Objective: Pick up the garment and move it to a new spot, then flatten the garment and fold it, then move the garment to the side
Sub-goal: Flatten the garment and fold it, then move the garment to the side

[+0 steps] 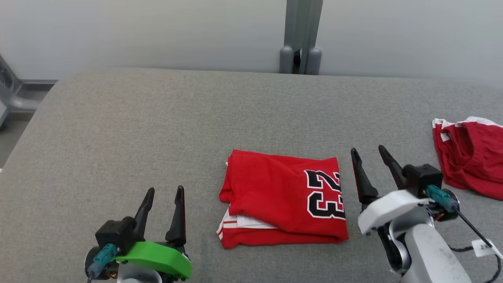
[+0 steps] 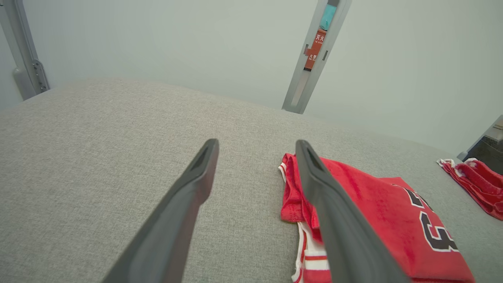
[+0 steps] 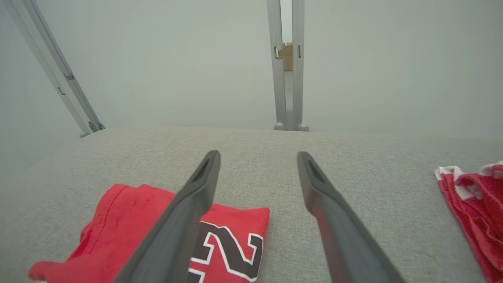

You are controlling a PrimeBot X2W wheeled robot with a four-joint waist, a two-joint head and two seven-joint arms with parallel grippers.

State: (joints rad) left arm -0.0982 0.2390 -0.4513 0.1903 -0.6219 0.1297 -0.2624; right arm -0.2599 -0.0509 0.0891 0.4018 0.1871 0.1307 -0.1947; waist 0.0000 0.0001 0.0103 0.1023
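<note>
folded garment (image 1: pixel 281 198) between open left gripper (image 1: pixel 164 192), right gripper (image 1: pixel 370 152)

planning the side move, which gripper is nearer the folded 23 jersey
Right. The right gripper is just off the right edge of the jersey; the left gripper sits farther off its left edge.

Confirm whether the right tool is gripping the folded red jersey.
No, the right tool stands open and empty just to the right of the folded red jersey, with no cloth between its fingers.
</note>
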